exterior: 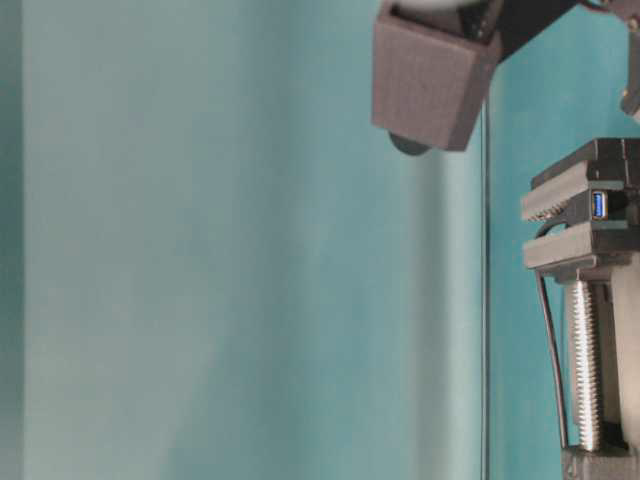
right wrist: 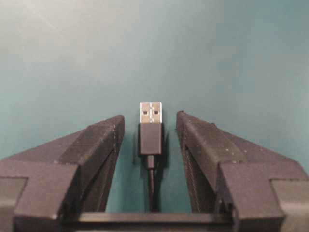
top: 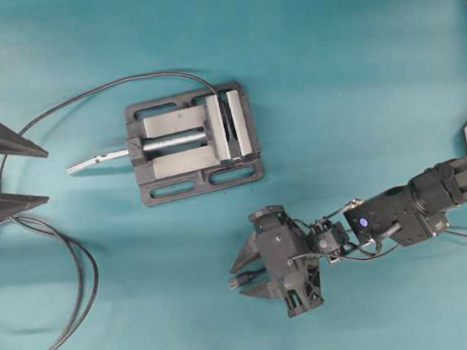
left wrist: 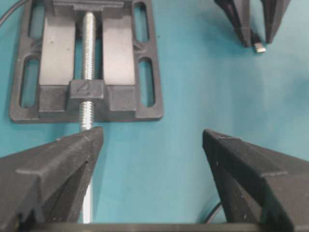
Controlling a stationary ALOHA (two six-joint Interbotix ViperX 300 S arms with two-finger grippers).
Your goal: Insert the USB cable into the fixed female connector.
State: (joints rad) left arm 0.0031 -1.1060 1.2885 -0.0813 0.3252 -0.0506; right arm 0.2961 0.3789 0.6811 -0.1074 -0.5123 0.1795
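Observation:
The USB cable's black plug [right wrist: 150, 137] with its silver tip lies on the teal table between the fingers of my right gripper [right wrist: 150, 117]. There is a gap on each side of it, so the jaws are open and not touching it. In the overhead view the right gripper [top: 236, 281] is low and right of centre, with the plug tip [top: 234, 282] poking out leftwards. The female connector [exterior: 598, 205] shows a blue socket and is clamped between the vise jaws [top: 229, 117]. My left gripper [top: 46, 175] is open and empty at the left edge, facing the vise.
The grey vise [top: 191, 142] stands mid-table with its screw handle [top: 96, 160] pointing left, near my left gripper's [left wrist: 152, 135] left finger. The socket's long dark lead [top: 79, 266] loops over the left part of the table. The right arm [top: 427, 197] reaches in from the right.

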